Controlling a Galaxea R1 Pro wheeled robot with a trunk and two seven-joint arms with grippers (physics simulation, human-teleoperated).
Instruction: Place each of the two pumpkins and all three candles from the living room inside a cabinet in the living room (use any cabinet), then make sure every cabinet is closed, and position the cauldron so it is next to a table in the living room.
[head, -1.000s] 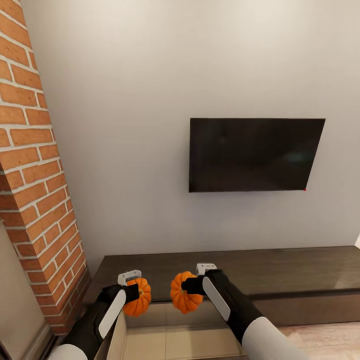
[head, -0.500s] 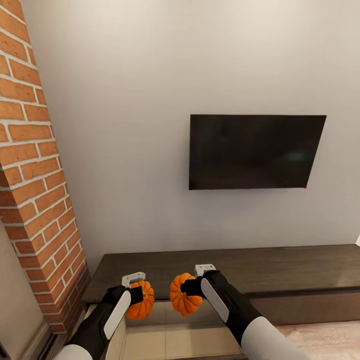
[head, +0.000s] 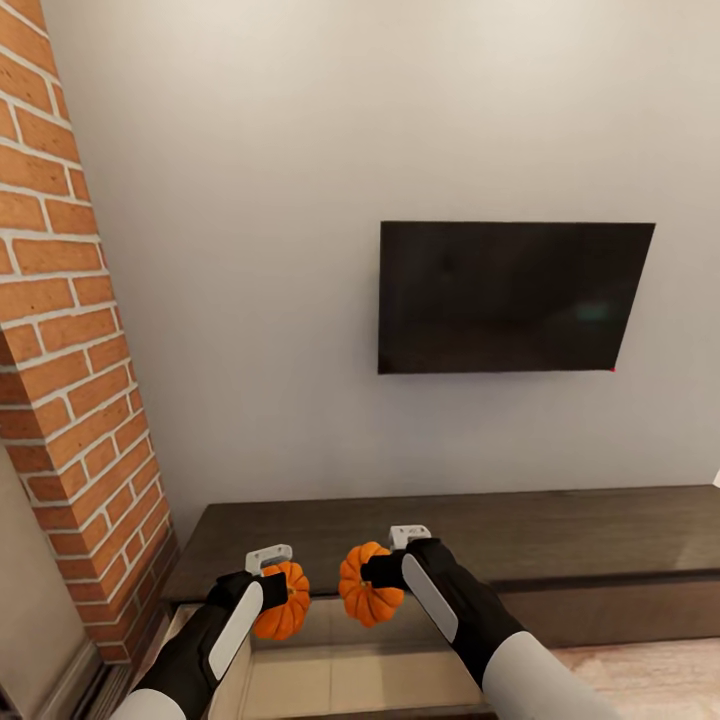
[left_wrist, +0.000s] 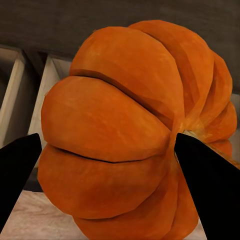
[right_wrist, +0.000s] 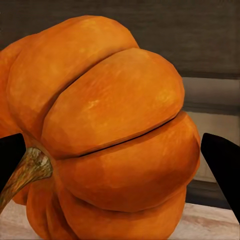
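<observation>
Pumpkins sat low in the head view, one in each gripper, side by side with a small gap between them near the bottom centre of the frame. The left gripper (head: 268, 590) was closed on the left pumpkin (head: 282, 600), and in the left wrist view its two black fingers (left_wrist: 207, 180) pressed the ribbed orange sides of that pumpkin (left_wrist: 125, 135). The right gripper (head: 385, 568) was likewise closed on the right pumpkin (head: 368, 586); the right wrist view showed that pumpkin (right_wrist: 105, 135) large between the dark fingertips (right_wrist: 222, 170), its brownish stem pointing toward the lower left of that frame.

Below the two pumpkins, at the bottom centre of the head view, an open drawer (head: 330, 670) showed its pale wood inside. It belonged to the long dark-brown cabinet (head: 560, 535), which ran across the lower part of the frame from centre-left to the right edge.

Farther back, a red brick column (head: 70, 330) filled the left side. A dark television (head: 505, 297) hung on the pale wall (head: 250, 200), right of centre above the cabinet.
</observation>
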